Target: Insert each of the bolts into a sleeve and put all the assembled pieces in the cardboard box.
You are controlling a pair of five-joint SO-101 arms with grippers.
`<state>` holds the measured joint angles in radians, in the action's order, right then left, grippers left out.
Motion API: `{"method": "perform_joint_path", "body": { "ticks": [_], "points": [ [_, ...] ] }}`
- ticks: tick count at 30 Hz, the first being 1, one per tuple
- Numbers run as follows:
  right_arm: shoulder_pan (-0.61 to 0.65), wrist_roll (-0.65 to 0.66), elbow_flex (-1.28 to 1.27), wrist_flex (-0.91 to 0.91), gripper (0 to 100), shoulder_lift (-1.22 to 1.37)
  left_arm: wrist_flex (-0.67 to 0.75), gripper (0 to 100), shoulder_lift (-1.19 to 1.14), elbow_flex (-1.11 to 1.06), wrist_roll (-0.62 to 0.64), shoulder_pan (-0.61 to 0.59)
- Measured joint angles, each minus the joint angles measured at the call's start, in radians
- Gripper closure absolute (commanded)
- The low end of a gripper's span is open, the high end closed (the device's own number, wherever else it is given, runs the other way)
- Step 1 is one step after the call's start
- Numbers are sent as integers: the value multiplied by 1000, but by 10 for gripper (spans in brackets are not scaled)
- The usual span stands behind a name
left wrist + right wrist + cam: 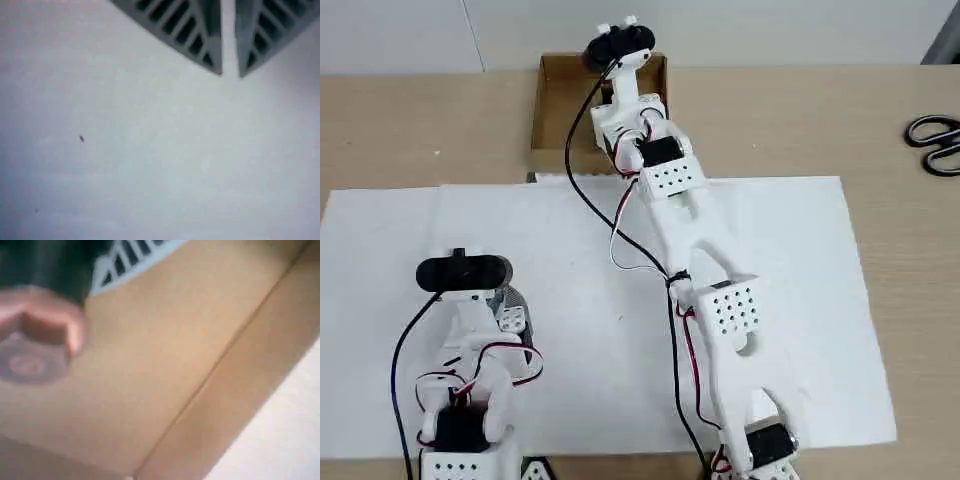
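The cardboard box [552, 100] stands at the back of the table, just beyond the white paper [780, 230]. My right arm stretches across the paper, its wrist over the box. In the right wrist view the box floor [165, 355] is close below. There my right gripper [75, 295] is shut on an assembled piece [35, 335], a pinkish sleeve with a round grey bolt end, just above the floor. My left gripper [230, 74] hangs low over the paper at the front left, shut with nothing in it. Its grey fingers [508, 302] show in the high view.
Scissors [935, 143] lie on the bare table at the far right. The white sheet covers most of the table's middle. A box wall [240, 405] rises close beside my right gripper.
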<state>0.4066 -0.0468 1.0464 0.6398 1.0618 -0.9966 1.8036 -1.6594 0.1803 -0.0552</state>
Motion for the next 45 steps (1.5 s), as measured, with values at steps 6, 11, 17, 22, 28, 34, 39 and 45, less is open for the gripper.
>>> {"method": "perform_joint_path", "body": {
  "ticks": [6, 11, 17, 22, 28, 34, 39, 45],
  "points": [
    [0, 83, 5, 114, 851, 8, 0, 994, 0, 0, 3, 0],
    [0, 92, 23, 141, 767, 6, 0, 994, 0, 0, 3, 0],
    [0, 92, 95, 166, 768, 6, 0, 994, 0, 0, 3, 0],
    [0, 92, 227, 287, 768, 6, 0, 994, 0, 0, 3, 0],
    [0, 92, 470, 528, 768, 6, 0, 994, 0, 0, 3, 0],
    [0, 92, 589, 732, 768, 5, 0, 994, 0, 0, 3, 0],
    [0, 92, 591, 813, 814, 5, 0, 994, 0, 0, 3, 0],
    [6, 92, 591, 988, 993, -66, 0, 994, 0, 0, 3, 0]
  ]
}}
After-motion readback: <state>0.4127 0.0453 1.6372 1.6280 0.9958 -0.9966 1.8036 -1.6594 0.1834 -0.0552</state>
